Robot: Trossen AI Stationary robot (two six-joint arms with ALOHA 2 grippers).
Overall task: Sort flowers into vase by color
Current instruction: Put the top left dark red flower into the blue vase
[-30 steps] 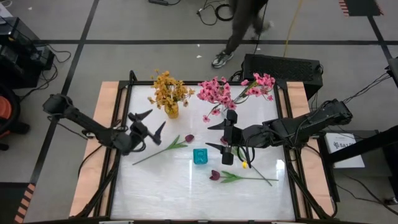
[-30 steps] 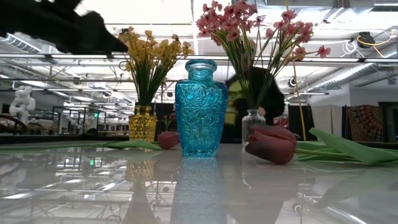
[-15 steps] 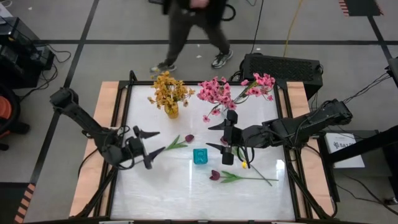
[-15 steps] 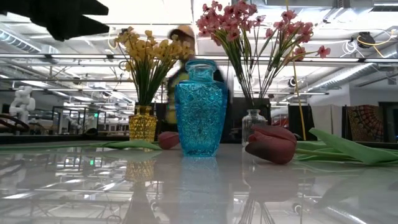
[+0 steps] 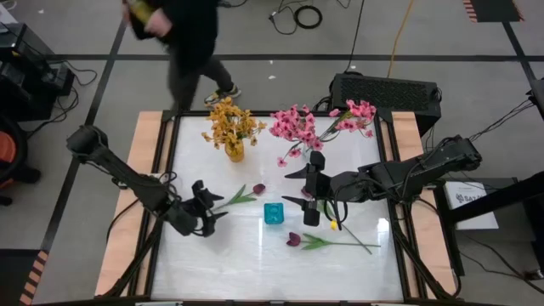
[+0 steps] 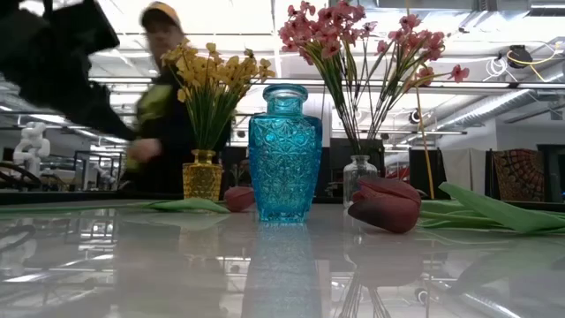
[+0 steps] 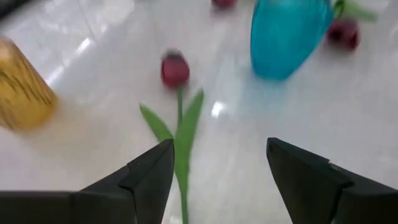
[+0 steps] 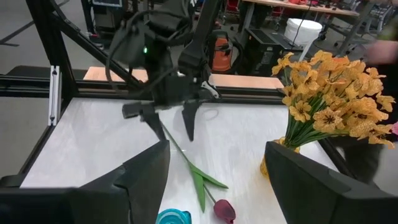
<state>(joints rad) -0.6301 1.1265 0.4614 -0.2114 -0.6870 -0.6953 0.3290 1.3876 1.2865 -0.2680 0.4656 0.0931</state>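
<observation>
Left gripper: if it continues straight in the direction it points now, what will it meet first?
The left gripper, fingers open, points along the maroon tulip lying on the table. It would probably meet that tulip's green stem first, though how high it is above the table is unclear.

A blue cut-glass vase (image 6: 285,152) stands upright near the middle of the glossy white table (image 6: 177,265). Behind it to one side, a yellow vase (image 6: 202,176) holds yellow flowers (image 6: 214,75); on the other side a clear glass vase (image 6: 359,170) holds tall pink flowers (image 6: 353,40). A maroon bud (image 6: 238,198) lies on the table just beside the blue vase, with a green leaf (image 6: 184,205) stretching away from it. A larger maroon bud (image 6: 385,204) lies nearer, its leaves (image 6: 494,210) running off the edge. A dark arm (image 6: 62,62) fills the upper corner. A person (image 6: 163,106) in dark clothes passes behind the table.
</observation>
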